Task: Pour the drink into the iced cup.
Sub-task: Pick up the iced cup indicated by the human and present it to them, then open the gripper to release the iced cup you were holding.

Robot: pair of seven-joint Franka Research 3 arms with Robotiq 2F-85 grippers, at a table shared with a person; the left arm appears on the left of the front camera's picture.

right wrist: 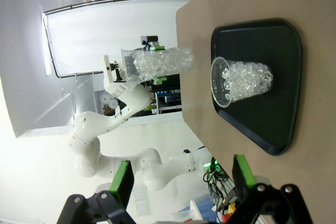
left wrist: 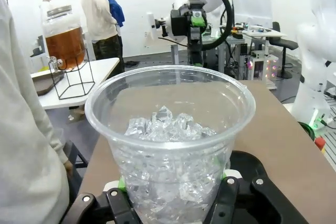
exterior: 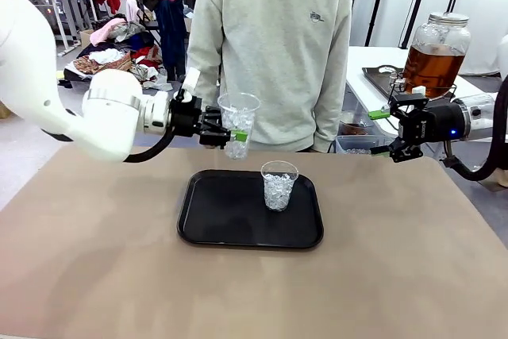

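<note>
A: Left gripper (exterior: 236,134) state?
B: Clenched on a clear iced cup (exterior: 238,115). The cup is held upright in the air at centre frame, beyond the far edge of the black tray (exterior: 206,224).
A: Right gripper (exterior: 382,132)?
B: Released. Its jaws are spread wide with nothing between them, at the right of the frame.
A: Drink (exterior: 431,69) location?
B: Amber liquid is seen in the lidded glass jar (exterior: 441,33) at upper right, on a white side table (exterior: 373,61), well apart from the held cup.
A: Tray contents?
B: 1 second cup (exterior: 279,186) of ice is stood upright on it, right of the tray's centre.
</note>
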